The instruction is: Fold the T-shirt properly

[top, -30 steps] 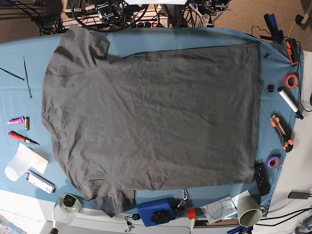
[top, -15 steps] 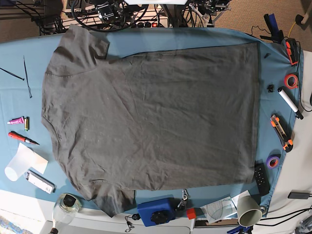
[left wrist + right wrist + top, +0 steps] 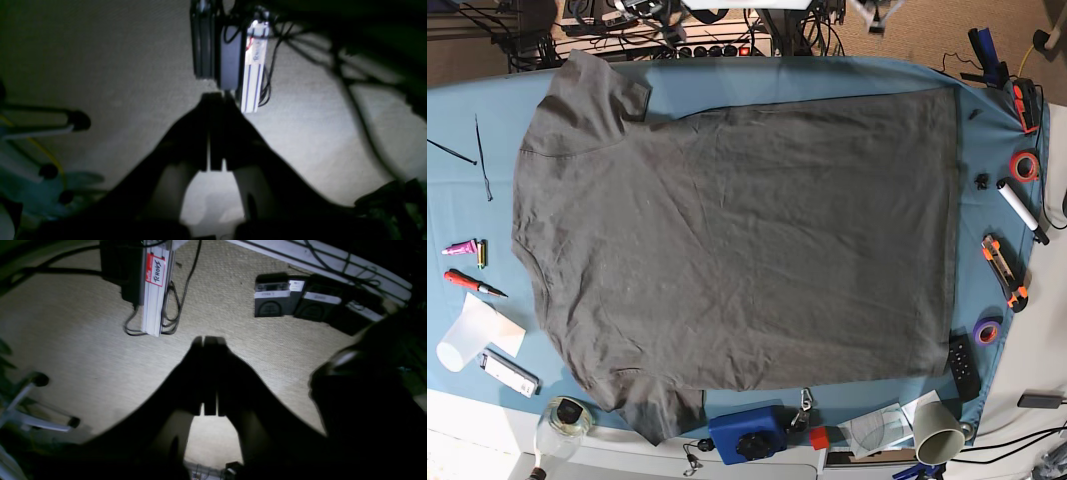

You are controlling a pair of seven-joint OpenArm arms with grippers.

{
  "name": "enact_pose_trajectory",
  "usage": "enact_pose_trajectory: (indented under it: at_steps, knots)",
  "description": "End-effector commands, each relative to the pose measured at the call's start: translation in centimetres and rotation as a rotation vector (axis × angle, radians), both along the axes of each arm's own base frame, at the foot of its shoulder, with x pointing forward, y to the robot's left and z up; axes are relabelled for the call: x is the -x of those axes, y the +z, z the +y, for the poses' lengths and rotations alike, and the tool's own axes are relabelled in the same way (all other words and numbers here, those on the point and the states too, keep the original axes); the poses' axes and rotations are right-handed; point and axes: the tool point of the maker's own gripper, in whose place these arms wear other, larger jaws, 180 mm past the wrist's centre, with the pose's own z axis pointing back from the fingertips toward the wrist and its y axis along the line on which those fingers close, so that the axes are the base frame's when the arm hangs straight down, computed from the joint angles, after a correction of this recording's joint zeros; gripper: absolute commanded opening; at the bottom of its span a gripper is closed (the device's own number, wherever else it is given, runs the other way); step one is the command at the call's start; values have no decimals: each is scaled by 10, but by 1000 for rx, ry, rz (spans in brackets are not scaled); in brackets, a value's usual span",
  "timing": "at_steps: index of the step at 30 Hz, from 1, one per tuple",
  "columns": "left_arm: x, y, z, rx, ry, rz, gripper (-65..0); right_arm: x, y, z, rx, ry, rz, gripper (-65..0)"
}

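Note:
The dark grey T-shirt (image 3: 737,240) lies spread flat on the blue tablecloth (image 3: 807,75), shoulders to the left and hem to the right. One sleeve (image 3: 597,85) points to the back and the other (image 3: 662,405) reaches the front edge. My left gripper (image 3: 213,96) is shut with nothing in it, a dark shape over beige carpet. My right gripper (image 3: 208,339) is shut and empty too, also over carpet. Neither wrist view shows the T-shirt. In the base view both grippers are blurred at the top edge.
Right of the shirt lie an orange tape roll (image 3: 1025,165), a white marker (image 3: 1022,210), a utility knife (image 3: 1005,270), purple tape (image 3: 987,331) and a black remote (image 3: 963,365). On the left are a red screwdriver (image 3: 472,284) and a paper cup (image 3: 462,340). A blue device (image 3: 747,432) sits in front.
In the base view the grippers at the top edge have moved and now look blurred. The T-shirt has not moved.

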Motion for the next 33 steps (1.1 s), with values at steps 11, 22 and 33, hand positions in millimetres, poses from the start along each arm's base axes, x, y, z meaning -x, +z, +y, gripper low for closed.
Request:
enact_pose_trajectory:
  at_steps: [11,22,33]
  knots:
    - [29,52,47,30,104,-131,-650,23,78,-49,11,-128,-128,-650]
    - [19,138,45,62,47,-274,-650,6,198,-69,-40,-356,-169,-650]
    - [-27,230,40,78,20,-437,-650,-62,314,-80,-54,-334,-421,-650]
